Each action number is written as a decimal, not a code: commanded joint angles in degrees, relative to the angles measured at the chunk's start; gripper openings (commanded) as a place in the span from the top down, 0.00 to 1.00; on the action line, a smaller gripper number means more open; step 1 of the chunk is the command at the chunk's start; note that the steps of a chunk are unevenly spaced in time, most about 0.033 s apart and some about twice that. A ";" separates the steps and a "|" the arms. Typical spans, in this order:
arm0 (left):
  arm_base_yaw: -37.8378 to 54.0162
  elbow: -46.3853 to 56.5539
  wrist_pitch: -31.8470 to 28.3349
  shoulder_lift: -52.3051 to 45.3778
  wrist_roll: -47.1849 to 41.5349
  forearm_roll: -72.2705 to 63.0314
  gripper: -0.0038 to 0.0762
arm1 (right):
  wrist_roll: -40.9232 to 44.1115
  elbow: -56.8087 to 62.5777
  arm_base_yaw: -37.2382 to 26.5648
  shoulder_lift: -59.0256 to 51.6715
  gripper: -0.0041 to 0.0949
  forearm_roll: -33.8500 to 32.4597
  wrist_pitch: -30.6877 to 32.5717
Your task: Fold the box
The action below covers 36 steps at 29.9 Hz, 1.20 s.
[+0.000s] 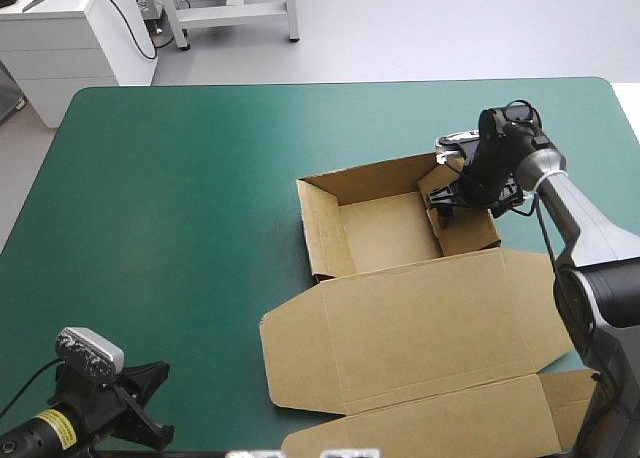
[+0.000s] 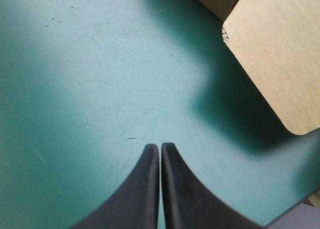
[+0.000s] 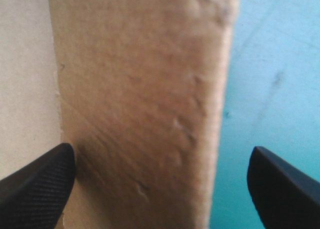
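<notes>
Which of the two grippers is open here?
The right gripper, fingers wide apart astride the box at its right-hand wall; the left gripper is shut over the teal-green cover.

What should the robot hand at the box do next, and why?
Probably shut the right gripper on the box wall: its fingers stand open with that brown wall between them, one over the teal-green cover. The left gripper is shut, away from it.
</notes>
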 commanded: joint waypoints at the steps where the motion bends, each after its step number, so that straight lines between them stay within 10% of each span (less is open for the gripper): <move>1: -0.18 -1.35 -3.51 0.64 0.08 -0.73 0.96 | -0.20 -1.15 0.01 -2.79 0.14 -1.70 0.78; 5: -0.18 -1.35 -3.82 0.64 0.24 -0.73 0.96 | 0.22 -1.15 -0.09 -3.58 0.45 -2.45 0.78; 9: -0.18 -1.35 -3.82 0.64 0.12 -0.73 0.96 | -0.76 -1.15 -0.09 -4.12 0.98 -2.06 0.78; 22: -0.18 -1.35 -3.82 0.64 0.12 -0.73 0.96 | -2.64 -9.15 -4.34 -9.73 0.96 -1.70 0.78; 36: -0.18 -1.35 -3.82 0.64 0.12 -0.73 0.96 | -2.85 -22.62 -30.73 -11.02 0.98 -3.97 -1.25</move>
